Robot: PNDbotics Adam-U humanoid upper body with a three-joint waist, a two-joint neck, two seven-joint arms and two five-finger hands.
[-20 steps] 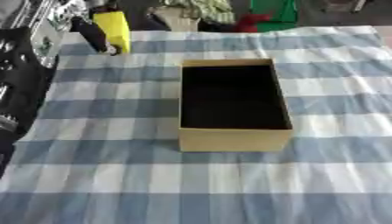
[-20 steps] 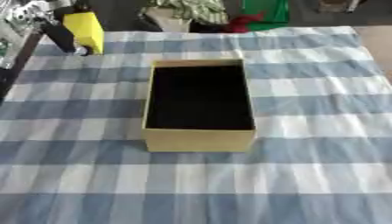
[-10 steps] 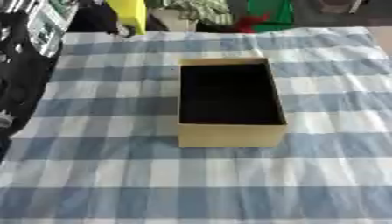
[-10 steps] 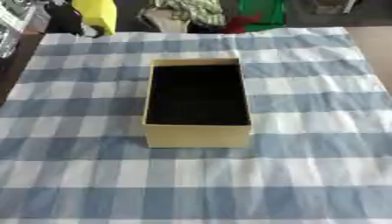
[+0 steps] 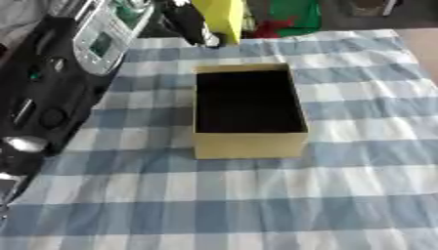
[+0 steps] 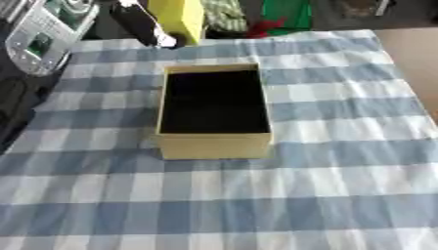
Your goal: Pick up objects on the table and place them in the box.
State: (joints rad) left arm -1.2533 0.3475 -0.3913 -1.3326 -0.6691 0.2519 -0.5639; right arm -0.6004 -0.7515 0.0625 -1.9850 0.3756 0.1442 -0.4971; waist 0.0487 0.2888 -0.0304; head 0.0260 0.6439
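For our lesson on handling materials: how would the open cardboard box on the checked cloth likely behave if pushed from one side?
The cardboard box looks empty, so it is probably light. Its low, flat-sided shape suggests sliding rather than tipping. The checked cloth beneath may bunch and drag on it.

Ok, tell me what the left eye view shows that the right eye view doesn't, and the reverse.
Only the left eye view shows the long black arm running down its left side to the lower corner. Only the right eye view shows a bare tan strip beyond the cloth's right edge reaching well down the frame. Both show the open tan cardboard box on the blue-and-white checked tablecloth, and the yellow block held by the left hand above the far edge.
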